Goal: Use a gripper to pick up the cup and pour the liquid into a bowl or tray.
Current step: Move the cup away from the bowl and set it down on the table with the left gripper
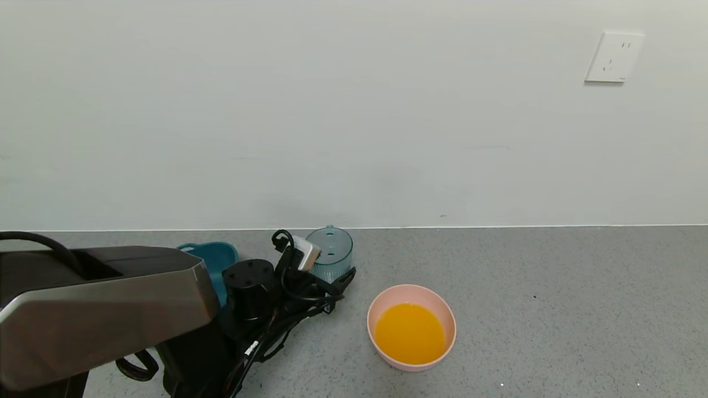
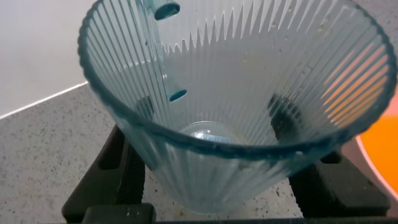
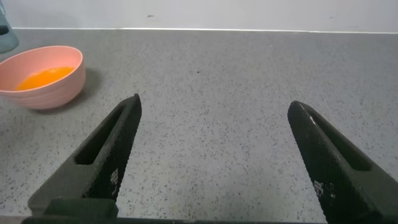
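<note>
The speckled grey tabletop (image 1: 553,309) carries everything. Near the wall, a dark teal tub (image 1: 213,260) sits behind the left arm. Right of it, the pink bowl (image 1: 412,327) holds orange liquid (image 1: 410,333). The left tool (image 1: 332,276) is clamped on the ribbed blue-green cup (image 1: 330,253), which looks empty, just left of the bowl. The right tool (image 3: 211,162) hovers apart over bare tabletop, right of the bowl.
</note>
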Controlling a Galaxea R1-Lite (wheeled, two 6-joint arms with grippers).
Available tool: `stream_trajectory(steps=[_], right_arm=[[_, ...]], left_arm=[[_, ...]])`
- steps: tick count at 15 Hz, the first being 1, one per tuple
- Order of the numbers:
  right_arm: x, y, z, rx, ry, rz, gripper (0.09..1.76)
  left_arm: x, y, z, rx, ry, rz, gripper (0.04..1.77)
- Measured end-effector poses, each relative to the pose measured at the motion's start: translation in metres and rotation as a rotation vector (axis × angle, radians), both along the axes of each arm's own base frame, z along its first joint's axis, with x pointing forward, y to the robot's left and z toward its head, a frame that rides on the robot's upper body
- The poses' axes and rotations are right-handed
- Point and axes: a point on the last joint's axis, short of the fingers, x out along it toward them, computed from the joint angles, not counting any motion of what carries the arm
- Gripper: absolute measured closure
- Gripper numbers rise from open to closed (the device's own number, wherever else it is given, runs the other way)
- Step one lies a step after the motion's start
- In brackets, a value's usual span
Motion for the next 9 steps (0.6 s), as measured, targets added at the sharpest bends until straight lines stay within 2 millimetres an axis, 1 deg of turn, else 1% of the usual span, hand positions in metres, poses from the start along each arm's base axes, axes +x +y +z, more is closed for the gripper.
stream_trajectory(steps=[4,9], right_arm=[[0.000,0.000,0.000,0.000,0.000,0.000,0.14],[0.000,0.000,0.000,0.000,0.000,0.000,0.14]], left_arm=[[0.006,-0.001,-0.010,-0.034,0.039,0.011,0.52],[0.024,-0.002,-0.022,-0.050,0.031,0.028,0.52]])
